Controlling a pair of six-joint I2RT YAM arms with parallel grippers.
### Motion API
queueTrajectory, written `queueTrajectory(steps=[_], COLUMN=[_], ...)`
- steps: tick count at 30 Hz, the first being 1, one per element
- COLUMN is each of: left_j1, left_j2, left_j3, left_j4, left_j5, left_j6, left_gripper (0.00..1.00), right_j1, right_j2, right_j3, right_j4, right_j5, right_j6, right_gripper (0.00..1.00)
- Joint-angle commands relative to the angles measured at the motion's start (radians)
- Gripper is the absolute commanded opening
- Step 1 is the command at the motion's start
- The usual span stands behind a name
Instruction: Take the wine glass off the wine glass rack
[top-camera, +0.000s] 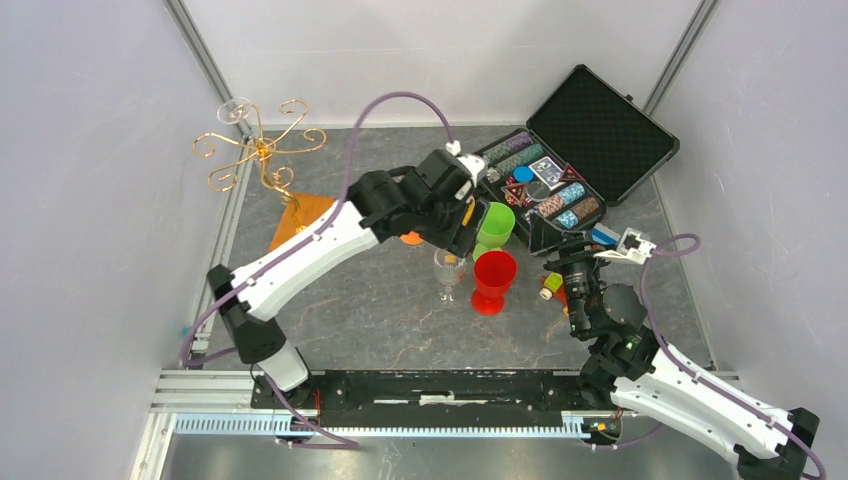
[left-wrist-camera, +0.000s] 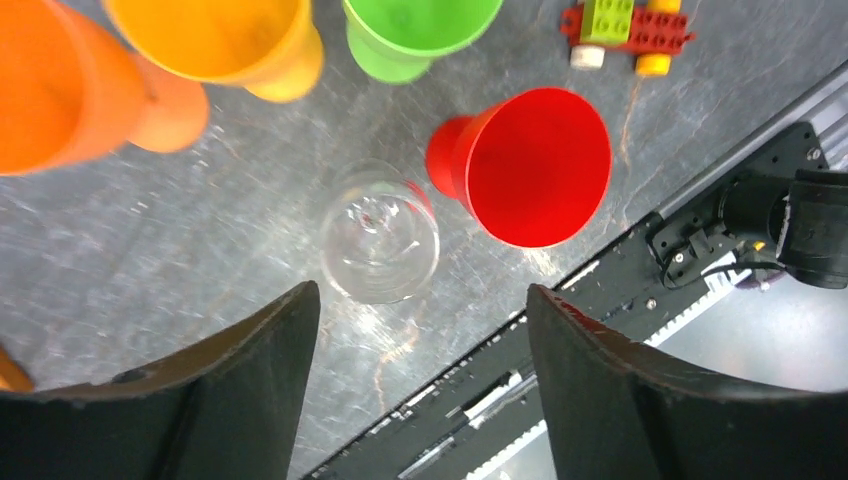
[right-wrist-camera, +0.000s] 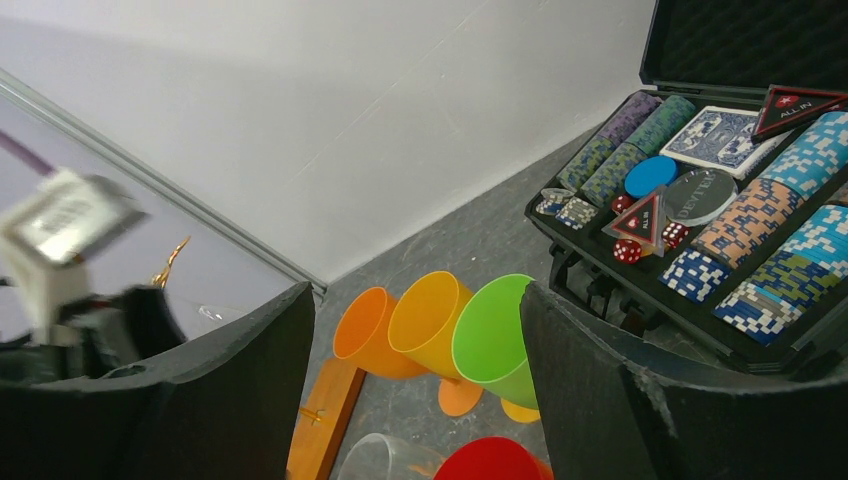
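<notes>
Log the wine glass rack (top-camera: 258, 150): a thin gold wire stand with curled scroll arms. It stands upright on a rectangular orange-brown wooden base (top-camera: 300, 215) at the far-left corner of the table (top-camera: 370, 310). A clear round glass shape (top-camera: 236, 108) sits at the rack's top-left scroll; you cannot tell how it hangs. A clear wine glass (top-camera: 449, 272) stands upright mid-table, mouth up and empty. It is well apart from the rack.
</notes>
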Motion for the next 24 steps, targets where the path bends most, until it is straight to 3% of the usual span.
queueTrajectory(steps=[1, 2, 3, 7, 15, 19, 24], left_j1=[0.044, 0.059, 0.081, 0.215, 0.651, 0.9, 1.216], left_j2=[-0.138, -0.166, -0.197, -0.327, -0.429, -0.356, -0.253], left_j3=[0.091, 0.094, 0.09, 0.044, 0.059, 0.129, 0.13], left_j4=[-0.001, 0.013, 0.04, 0.176, 0.266, 0.226, 0.293], left_j5=[-0.123, -0.137, -0.143, -0.094, -0.121, 0.004, 0.276], left_j6=[0.089, 0.102, 0.107, 0.112, 0.006, -0.053, -0.17], left_gripper=[0.9, 0.98, 1.0, 1.0, 1.0, 1.0, 1.0], right_j1=[0.0, 0.0, 0.0, 0.0, 0.0, 0.0, 0.0], right_j2=[-0.011, -0.012, -0.012, -0.016, -0.022, -0.018, -0.019], right_j3=[0.001, 0.0, -0.001, -0.007, -0.014, -0.015, -0.016], right_j4=[-0.002, -0.002, -0.003, -0.003, -0.003, -0.003, -0.003], right_j5=[0.009, 0.009, 0.009, 0.01, 0.02, 0.026, 0.031], right_j6=[0.001, 0.001, 0.003, 0.007, 0.004, -0.004, -0.02], right_gripper=[0.8, 0.8, 0.8, 0.8, 0.81, 0.81, 0.82])
